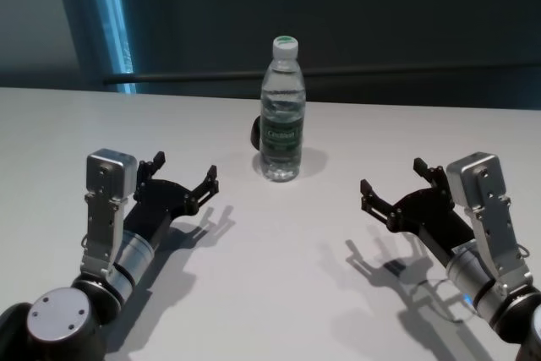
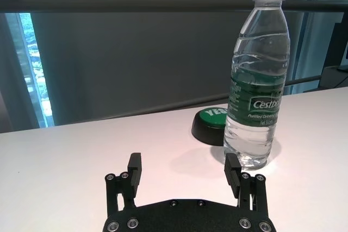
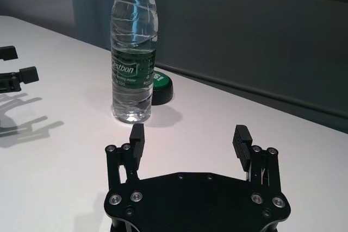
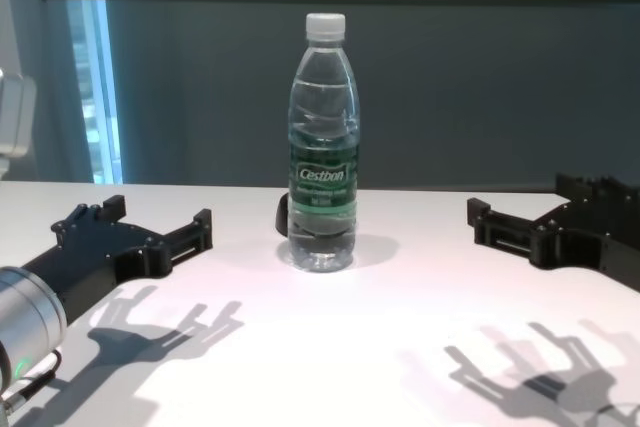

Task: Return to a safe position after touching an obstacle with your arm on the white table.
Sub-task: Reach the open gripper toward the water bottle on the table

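Note:
The obstacle, a tall clear water bottle (image 1: 282,116) with a white cap and dark green label, stands upright on the white table (image 1: 279,251) at centre back. My left gripper (image 1: 186,168) is open and empty, hovering low over the table to the bottle's left and nearer to me, apart from it. My right gripper (image 1: 391,177) is open and empty to the bottle's right, also apart. The bottle shows in the left wrist view (image 2: 256,91), the right wrist view (image 3: 132,52) and the chest view (image 4: 323,167). Neither arm touches it.
A small low black round object with a green top (image 2: 209,123) sits just behind the bottle, also in the right wrist view (image 3: 162,88). A dark wall and rail run behind the table's far edge. Bare tabletop (image 4: 320,347) lies between both arms.

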